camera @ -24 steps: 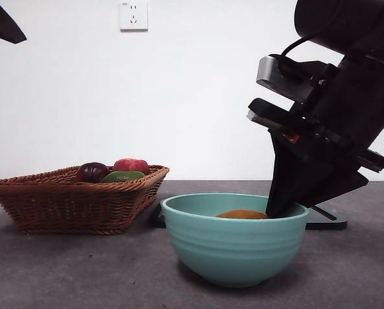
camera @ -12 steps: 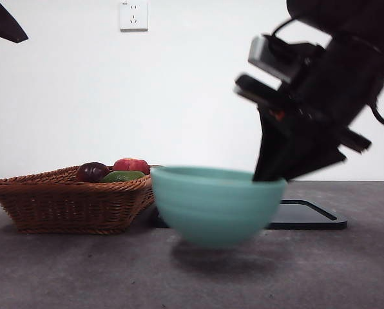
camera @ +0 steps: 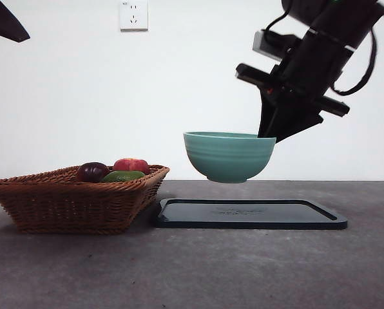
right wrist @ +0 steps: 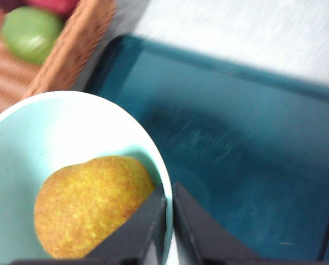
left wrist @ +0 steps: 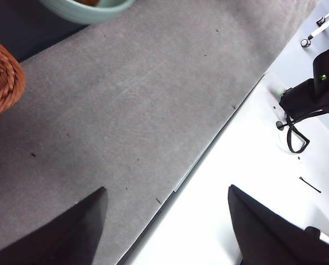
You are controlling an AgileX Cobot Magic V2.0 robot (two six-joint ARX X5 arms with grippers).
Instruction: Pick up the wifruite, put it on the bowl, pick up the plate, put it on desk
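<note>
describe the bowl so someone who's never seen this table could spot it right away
Start at the flat black tray on the grey desk, beside the wicker basket. The bowl hangs in the air above that tray, the right gripper shut on its rim. It is the only teal, ribbed, round vessel, with a yellow-brown fruit inside.

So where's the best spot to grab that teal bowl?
By the rim, from above, as the right hand does now: one jaw inside the wall, one outside. The bowl sits upright and its thin rim suits a pinch; its round sides are too wide.
</note>
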